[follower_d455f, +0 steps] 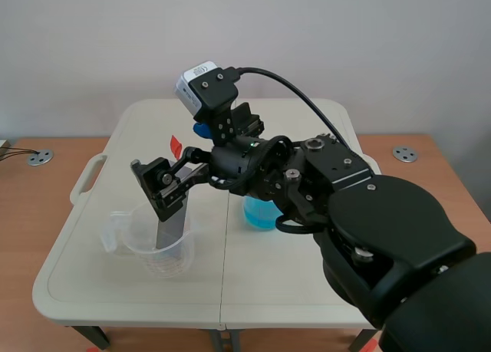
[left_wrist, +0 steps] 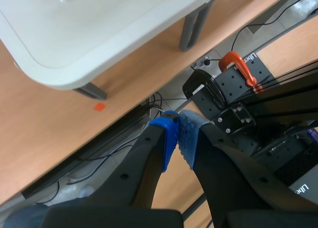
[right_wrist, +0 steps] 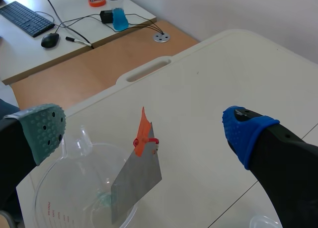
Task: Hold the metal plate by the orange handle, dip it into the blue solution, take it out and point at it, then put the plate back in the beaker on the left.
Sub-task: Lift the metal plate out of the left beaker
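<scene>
- black right gripper (right_wrist: 144, 132), jaws spread wide over the thin orange handle (right_wrist: 143, 124); an off-centre squeeze could slip off.
- leaning grey metal plate (right_wrist: 136, 181) could tip its clear plastic beaker (follower_d455f: 165, 261).
- left gripper (left_wrist: 179, 138): pinched together, empty.

A plain white wall (follower_d455f: 383, 45) is seen behind. The cream worktop (follower_d455f: 268, 291) is set on a wooden desk (follower_d455f: 31, 214), in which two metal grommets (follower_d455f: 39, 158) are fitted. Beside it, a white desk (right_wrist: 134, 9) is laid with a keyboard (right_wrist: 24, 18), mouse (right_wrist: 50, 39) and cables (right_wrist: 141, 25). Everything is evenly lit.
</scene>
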`<action>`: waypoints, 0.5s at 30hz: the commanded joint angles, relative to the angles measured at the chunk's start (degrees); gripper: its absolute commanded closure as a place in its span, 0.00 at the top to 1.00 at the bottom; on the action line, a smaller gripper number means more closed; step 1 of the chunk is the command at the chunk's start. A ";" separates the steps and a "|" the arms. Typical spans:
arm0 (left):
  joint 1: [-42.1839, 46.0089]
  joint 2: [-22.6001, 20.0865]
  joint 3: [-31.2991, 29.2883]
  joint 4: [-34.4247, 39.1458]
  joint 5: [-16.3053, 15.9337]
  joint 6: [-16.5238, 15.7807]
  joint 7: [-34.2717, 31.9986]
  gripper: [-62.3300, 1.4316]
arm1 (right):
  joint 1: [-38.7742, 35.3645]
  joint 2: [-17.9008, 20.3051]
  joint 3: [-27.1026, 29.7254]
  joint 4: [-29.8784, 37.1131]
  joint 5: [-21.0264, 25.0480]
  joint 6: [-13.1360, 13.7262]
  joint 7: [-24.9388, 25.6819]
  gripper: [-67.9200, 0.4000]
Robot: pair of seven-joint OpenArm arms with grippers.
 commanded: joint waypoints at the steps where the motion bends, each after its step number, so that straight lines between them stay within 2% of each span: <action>1: 0.00 0.11 -0.15 -0.09 -0.37 -0.24 -0.83 0.05 | 1.33 -0.15 0.00 0.92 0.24 -0.39 0.85 0.84; 4: -0.02 -0.02 -0.15 -0.37 -0.33 -0.24 -0.98 0.05 | 1.33 -0.15 0.00 0.92 0.11 -0.39 0.85 0.72; 9: -0.02 -0.04 -0.15 -0.48 1.29 -0.22 -1.46 0.05 | 1.33 -0.15 0.00 0.92 0.09 -0.35 0.83 0.58; 15: -0.02 -0.04 -0.15 -0.48 1.31 -0.22 -2.49 0.05 | 1.31 -0.15 0.00 0.92 0.11 -0.33 0.37 0.44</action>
